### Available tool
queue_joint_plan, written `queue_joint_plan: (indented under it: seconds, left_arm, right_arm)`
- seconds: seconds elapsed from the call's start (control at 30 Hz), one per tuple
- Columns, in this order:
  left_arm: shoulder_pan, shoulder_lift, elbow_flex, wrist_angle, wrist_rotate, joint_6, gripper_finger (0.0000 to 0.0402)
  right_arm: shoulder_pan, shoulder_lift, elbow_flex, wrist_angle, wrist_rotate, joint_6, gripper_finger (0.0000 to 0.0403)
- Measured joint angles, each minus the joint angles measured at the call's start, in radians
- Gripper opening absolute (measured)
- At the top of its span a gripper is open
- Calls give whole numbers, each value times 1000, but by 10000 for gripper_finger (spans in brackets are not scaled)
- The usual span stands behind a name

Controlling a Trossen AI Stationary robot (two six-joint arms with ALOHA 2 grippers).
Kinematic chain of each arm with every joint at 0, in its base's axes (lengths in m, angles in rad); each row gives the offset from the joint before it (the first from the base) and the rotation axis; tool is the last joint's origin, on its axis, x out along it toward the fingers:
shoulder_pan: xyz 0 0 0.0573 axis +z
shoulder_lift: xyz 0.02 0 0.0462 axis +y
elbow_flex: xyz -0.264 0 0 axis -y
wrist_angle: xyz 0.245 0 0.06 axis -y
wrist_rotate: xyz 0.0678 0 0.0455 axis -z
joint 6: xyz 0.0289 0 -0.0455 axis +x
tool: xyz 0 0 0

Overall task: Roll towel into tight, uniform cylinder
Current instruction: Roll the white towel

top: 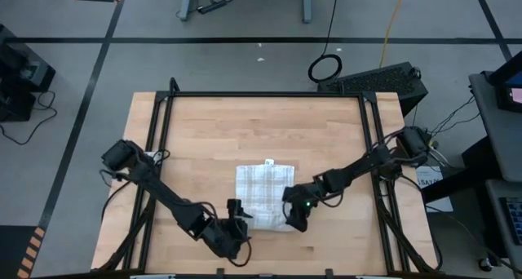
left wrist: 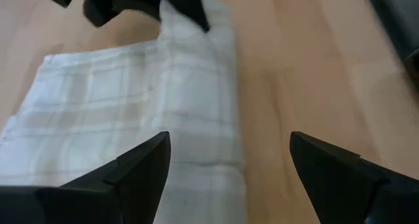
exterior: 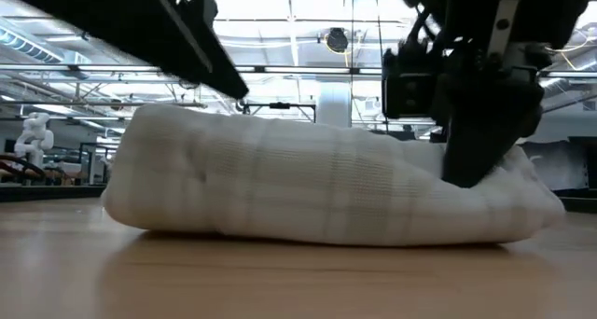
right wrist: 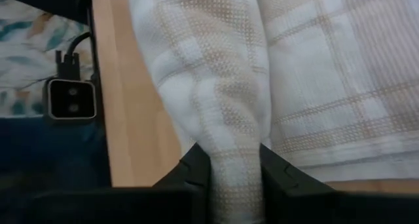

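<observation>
Soft, limp cotton towel (top: pixel 263 196) mid-table, rolled near edge pinched in right gripper (right wrist: pixel 232 178), left gripper (left wrist: pixel 229 162) spread empty beside it; best grabbed along that roll.

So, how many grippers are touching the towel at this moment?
1. The right gripper pinches the rolled near edge of the towel at its right end. The left gripper is open at the left end, not touching.
</observation>
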Motion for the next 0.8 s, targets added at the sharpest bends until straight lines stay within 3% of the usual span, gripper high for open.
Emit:
queue_joint_plan:
  seconds: [0.3, 0.63, 0.8]
  left_arm:
    - [12, 33, 0, 18, -64, 5, 318]
    - [61, 78, 1, 65, -64, 23, 350]
    - [89, 113, 1, 59, -9, 22, 356]
  right_arm:
    - [-89, 0, -62, 90, -183, 29, 54]
    - [-157, 1, -68, 93, -278, 18, 54]
    - [-181, 2, -68, 93, -318, 22, 54]
